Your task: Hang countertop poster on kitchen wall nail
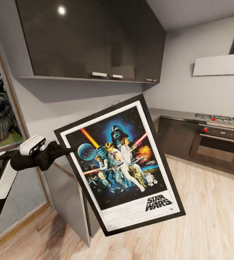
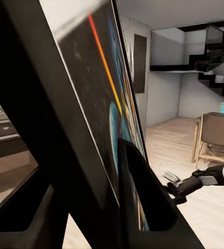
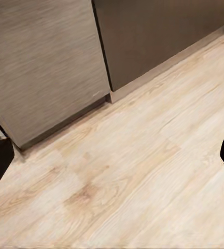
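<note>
Poster (image 1: 120, 164) hangs tilted, its nine-o'clock edge pinched by the left end effector (image 1: 64, 150); keeping that pinch firm while levelling should help hanging.

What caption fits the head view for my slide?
Left gripper holds the tilted Star Wars poster by its frame edge, mid-air beneath dark wall cabinets, oven beyond.

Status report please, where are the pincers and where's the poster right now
Left pincer shut on the poster at its left edge. Poster off the counter, tilted, in mid-air over the floor. Right pincer points at wood floor; state unclear. Nothing blocking.
</note>
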Controlling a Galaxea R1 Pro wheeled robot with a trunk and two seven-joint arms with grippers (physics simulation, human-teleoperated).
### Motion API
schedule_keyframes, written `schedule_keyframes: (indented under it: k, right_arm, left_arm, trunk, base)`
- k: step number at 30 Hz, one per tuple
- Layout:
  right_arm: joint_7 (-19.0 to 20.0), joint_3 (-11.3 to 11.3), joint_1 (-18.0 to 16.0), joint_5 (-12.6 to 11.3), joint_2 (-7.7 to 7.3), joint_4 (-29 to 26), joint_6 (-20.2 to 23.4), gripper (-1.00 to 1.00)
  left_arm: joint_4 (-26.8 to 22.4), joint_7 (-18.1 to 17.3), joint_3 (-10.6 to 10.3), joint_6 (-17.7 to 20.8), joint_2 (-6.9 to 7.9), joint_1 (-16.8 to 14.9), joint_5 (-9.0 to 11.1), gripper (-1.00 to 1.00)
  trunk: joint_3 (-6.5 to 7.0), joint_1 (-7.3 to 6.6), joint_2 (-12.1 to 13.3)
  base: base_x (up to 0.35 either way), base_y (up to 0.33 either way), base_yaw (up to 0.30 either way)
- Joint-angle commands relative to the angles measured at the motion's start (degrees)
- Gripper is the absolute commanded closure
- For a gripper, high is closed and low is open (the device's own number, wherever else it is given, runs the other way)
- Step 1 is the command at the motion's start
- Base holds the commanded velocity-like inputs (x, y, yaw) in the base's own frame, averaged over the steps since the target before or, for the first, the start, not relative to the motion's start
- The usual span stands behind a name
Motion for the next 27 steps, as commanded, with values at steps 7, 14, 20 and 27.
schedule_keyframes:
  k: [7,14,20,27]
  right_arm:
    - [-1.2,-2.3,2.3,0.2,-0.92,2.3,-1.6,-1.00]
    - [-1.2,-4.5,2.3,0.2,-0.92,4.5,-1.6,-1.00]
    - [-0.1,-3.9,0.9,-1.5,-1.30,3.2,-0.6,-1.00]
    - [0.2,12.6,-11.4,-2.2,-0.97,-10.1,16.5,-1.00]
  left_arm:
    - [1.3,0.6,-0.1,0.7,-0.32,0.0,-0.2,1.00]
    - [1.3,0.6,-0.1,0.7,-0.32,0.0,-0.2,1.00]
    - [3.0,-0.8,-0.7,0.2,1.30,0.2,-1.7,1.00]
    - [5.3,-11.0,-0.9,-0.6,5.68,0.3,-19.6,1.00]
  trunk:
    - [-0.05,0.00,0.0]
    - [-0.05,0.00,0.0]
    - [-0.05,0.00,0.0]
    - [-0.05,0.00,0.0]
  base:
    - [0.000,0.000,0.000]
    - [0.000,0.000,0.000]
    - [0.000,0.000,0.000]
    - [0.000,0.000,0.000]
